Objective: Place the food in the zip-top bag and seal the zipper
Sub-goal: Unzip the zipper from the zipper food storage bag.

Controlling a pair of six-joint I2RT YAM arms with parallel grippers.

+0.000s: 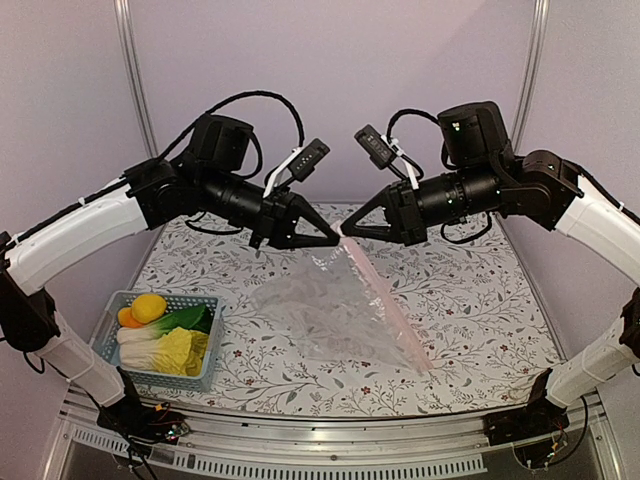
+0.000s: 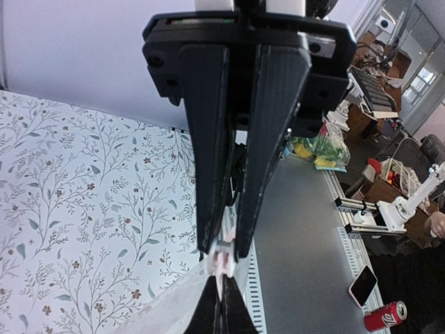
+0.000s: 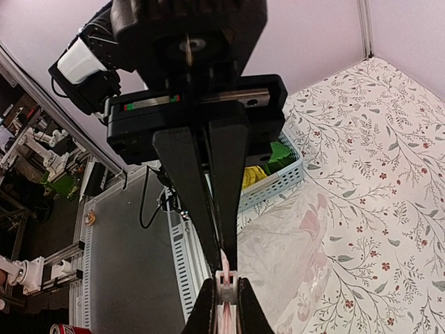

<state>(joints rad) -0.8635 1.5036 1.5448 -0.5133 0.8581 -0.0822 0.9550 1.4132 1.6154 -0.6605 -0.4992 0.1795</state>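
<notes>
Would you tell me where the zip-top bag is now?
Top view: the zip-top bag lies mid-table, its far corner lifted and pinched by the left gripper and right gripper, right of the blue basket.

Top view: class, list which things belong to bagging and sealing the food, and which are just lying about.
Belong to the job:
zip-top bag
zipper along its edge
yellow fruit
orange fruit
bok choy
napa cabbage
left gripper and right gripper, both shut on the bag's raised corner

Just lying about:
blue basket, holding the food
floral table cover
</notes>
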